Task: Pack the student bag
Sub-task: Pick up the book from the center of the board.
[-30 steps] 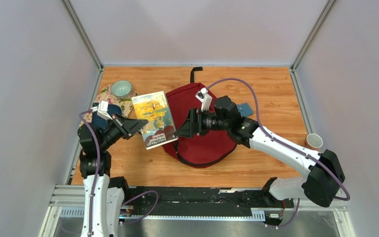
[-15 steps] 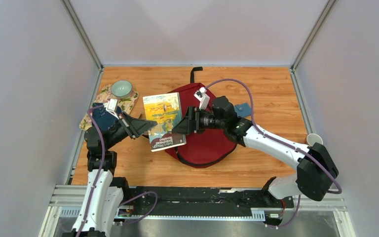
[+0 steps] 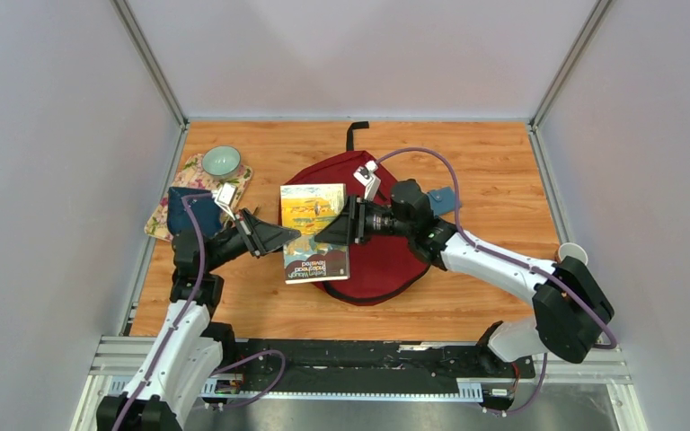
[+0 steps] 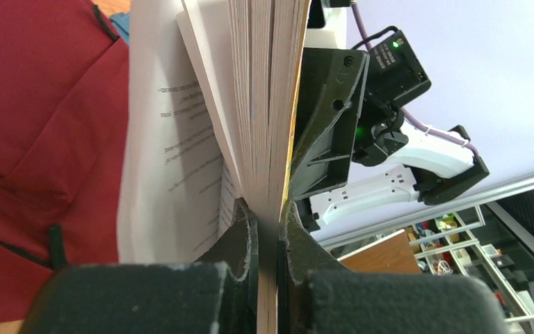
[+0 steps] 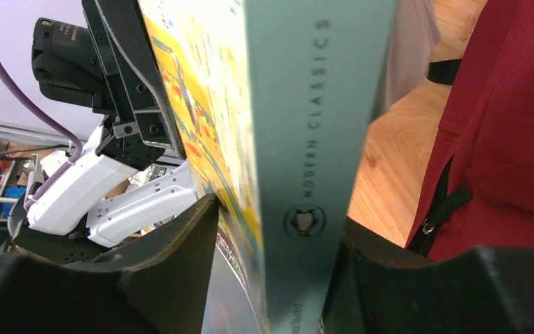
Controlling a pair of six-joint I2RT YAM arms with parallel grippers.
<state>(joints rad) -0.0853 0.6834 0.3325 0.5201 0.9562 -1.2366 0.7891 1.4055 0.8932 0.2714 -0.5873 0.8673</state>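
Observation:
The student bag [image 3: 386,260] is a dark red backpack that lies flat mid-table, and its red fabric also shows at the left of the left wrist view [image 4: 42,104]. A paperback book [image 3: 313,229] with a yellow painted cover hangs over the bag's left edge. My left gripper [image 3: 292,235] is shut on the book's page edge [image 4: 264,104], the jaws pinching part of the pages while a loose leaf fans out. My right gripper [image 3: 323,235] comes from the right, its jaws closing on both sides of the grey-green spine [image 5: 313,104].
A green bowl [image 3: 221,162] sits on a patterned cloth [image 3: 238,191] at the back left, with a dark blue pouch [image 3: 189,211] beside it. A small blue item [image 3: 445,197] lies right of the bag. A cup [image 3: 572,254] stands at the right edge.
My left arm has carried the book rightward, to over the bag's left edge. My right gripper has moved in on the spine and its jaws have narrowed onto it.

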